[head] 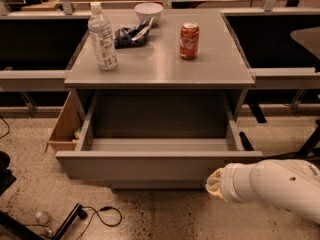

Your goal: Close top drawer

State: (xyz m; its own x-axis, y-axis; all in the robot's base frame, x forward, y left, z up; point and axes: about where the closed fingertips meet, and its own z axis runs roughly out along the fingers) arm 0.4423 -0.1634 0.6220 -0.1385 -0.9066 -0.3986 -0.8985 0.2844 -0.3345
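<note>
The top drawer (pixel 150 165) is a wide matte-grey drawer with a plain flat front, pulled partly out of the grey cabinet (pixel 160 71). Its deep grey interior is empty. My arm (pixel 272 184) comes in from the lower right, white and rounded. My gripper (pixel 214 180) is at the arm's end, against the right part of the drawer's front, near its bottom edge. Its fingers are closed.
On the cabinet top stand a water bottle (pixel 102 38), a red soda can (pixel 189 40), a white bowl (pixel 148 12) and a dark snack bag (pixel 129 35). A cardboard box (pixel 65 126) sits left of the cabinet. A cable (pixel 95 214) lies on the speckled floor.
</note>
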